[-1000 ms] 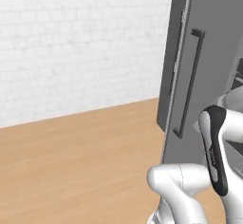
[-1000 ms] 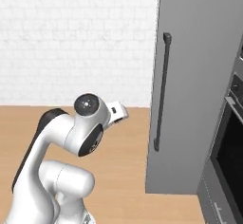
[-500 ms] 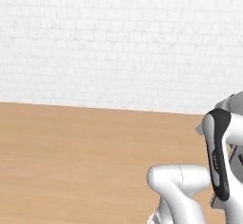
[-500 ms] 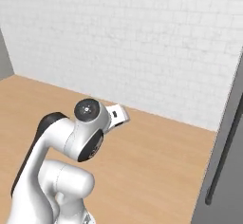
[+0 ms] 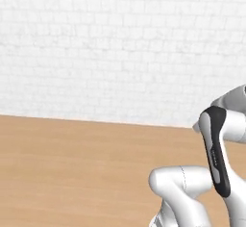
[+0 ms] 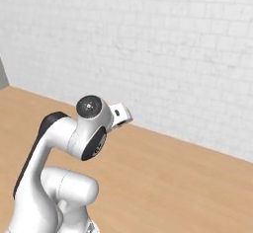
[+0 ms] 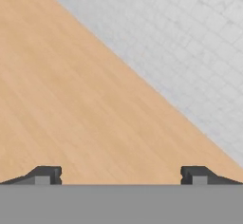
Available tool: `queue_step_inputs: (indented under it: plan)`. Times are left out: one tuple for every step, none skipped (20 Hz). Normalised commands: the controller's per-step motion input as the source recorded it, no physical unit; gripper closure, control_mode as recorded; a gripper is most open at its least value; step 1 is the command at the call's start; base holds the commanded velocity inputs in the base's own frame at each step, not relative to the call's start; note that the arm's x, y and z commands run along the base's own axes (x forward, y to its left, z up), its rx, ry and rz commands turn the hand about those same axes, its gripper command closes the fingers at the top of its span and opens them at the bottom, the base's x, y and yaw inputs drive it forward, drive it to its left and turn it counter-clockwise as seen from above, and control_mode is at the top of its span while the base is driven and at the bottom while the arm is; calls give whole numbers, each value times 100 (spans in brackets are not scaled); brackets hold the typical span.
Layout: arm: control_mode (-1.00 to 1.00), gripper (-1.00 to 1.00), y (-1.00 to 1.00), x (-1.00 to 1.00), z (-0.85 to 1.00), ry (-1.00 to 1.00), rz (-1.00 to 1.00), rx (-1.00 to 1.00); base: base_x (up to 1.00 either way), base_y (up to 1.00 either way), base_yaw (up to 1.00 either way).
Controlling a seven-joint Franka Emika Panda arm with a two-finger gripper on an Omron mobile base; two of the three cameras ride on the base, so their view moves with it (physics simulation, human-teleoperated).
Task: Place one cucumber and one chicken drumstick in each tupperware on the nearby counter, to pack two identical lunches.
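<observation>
Hand view gives you the jaws (image 7: 121,175) spread wide, nothing between them, two dark tips (image 7: 46,174) at the bottom with bare wood floor (image 7: 71,99) beyond. Released, empty.

What changed: the whole picture has swung. A second ago both base views had a tall grey cabinet panel with a long dark bar handle on the right side, plus an oven edge in the right base view. Half a second ago the panel was down to a sliver at the right edge of the right base view. Now it's gone from both. That's the cameras turning with the base, not the furniture moving. Arm pose looks the same across all three steps, elbow folded, hand tucked near the body.

Now you get white brick wall (image 5: 120,48) and wood floor (image 5: 72,173) in the left base view, same wall (image 6: 163,44) and floor (image 6: 173,187) in the right base view, arm (image 6: 74,143) folded low in front. A grey strip sits at the far left edge of the right base view, too thin to name.

Task things: no tupperware, cucumber, drumstick or desk anywhere in frame, so you can't say where they lie from here.

Judgement: this is transit, base rotating away from the cabinet toward wherever the food or the desk is. Nothing packed that you can confirm, task reads as barely begun. Next you need the base to bring a target into frame before any reach.
</observation>
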Motion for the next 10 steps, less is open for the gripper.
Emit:
queue_step_inputs:
  plan:
    - [100, -100, 0, 0, 0, 0, 0, 0, 100, 48, -29]
    - [100, -100, 0, 0, 0, 0, 0, 0, 100, 56, -45]
    - [100, -100, 0, 0, 0, 0, 0, 0, 100, 59, -55]
    - [100, -100, 0, 0, 0, 0, 0, 0, 100, 61, -67]
    - [100, -100, 0, 0, 0, 0, 0, 0, 61, 53, -84]
    - [100, -100, 0, 0, 0, 0, 0, 0, 46, 51, -90]
    - [100, -100, 0, 0, 0, 0, 0, 0, 36, 39, -95]
    - [100, -100, 0, 0, 0, 0, 0, 0, 27, 31, -97]
    - [100, -100, 0, 0, 0, 0, 0, 0, 26, 31, -97]
    - [100, -100, 0, 0, 0, 0, 0, 0, 26, 31, -97]
